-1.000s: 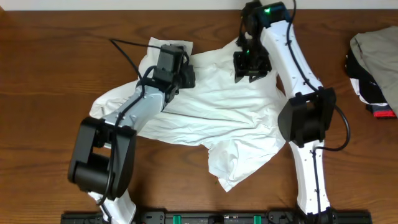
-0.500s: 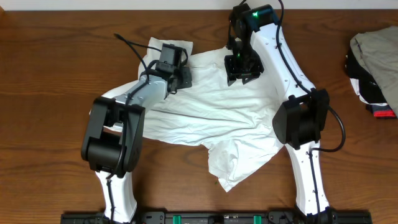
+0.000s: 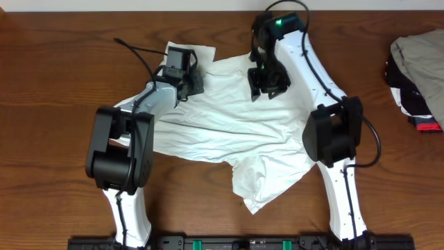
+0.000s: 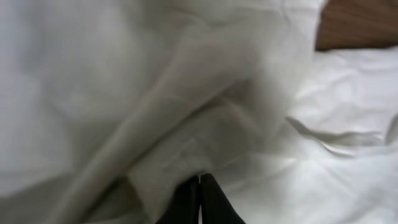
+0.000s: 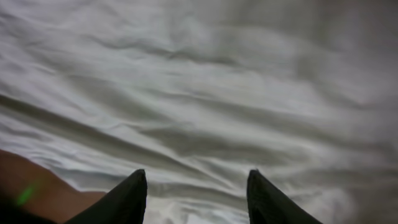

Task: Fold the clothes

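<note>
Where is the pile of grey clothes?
In the overhead view, the pile of clothes lies at the right edge of the table, past the right arm, apart from the white T-shirt in the middle.

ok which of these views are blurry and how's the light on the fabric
Overhead: sharp, evenly lit, the white T-shirt bright against the dark table. Left wrist: soft, cloth too close to focus. Right wrist: blurred folds, greyish cast.
</note>
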Available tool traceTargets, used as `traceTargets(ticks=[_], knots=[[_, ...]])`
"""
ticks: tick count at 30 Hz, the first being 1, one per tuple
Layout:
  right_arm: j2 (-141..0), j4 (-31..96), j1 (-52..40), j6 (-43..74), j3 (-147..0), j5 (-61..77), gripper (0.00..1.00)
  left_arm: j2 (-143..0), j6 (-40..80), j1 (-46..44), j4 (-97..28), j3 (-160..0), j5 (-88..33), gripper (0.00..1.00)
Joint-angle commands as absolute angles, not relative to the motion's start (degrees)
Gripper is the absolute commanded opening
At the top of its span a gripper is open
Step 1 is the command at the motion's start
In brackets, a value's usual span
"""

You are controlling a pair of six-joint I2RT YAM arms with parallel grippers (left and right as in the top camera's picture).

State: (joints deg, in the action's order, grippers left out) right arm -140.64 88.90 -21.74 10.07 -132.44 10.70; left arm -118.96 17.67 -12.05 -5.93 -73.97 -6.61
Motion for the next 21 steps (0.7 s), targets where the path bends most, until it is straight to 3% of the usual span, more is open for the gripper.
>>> traceTargets(ticks=[1,21], knots=[[-140.9,86.9,-23.4,10.7,-127.8,12.1,0.49,-119.9,16.5,-10.8,-5.2,-75.2,-4.8,0.06],[-140.9,76.3,-27.8,14.6,-112.7,12.2,0.50,-119.9,10.5,-6.0,-3.8,-75.2,5.4,0.06]])
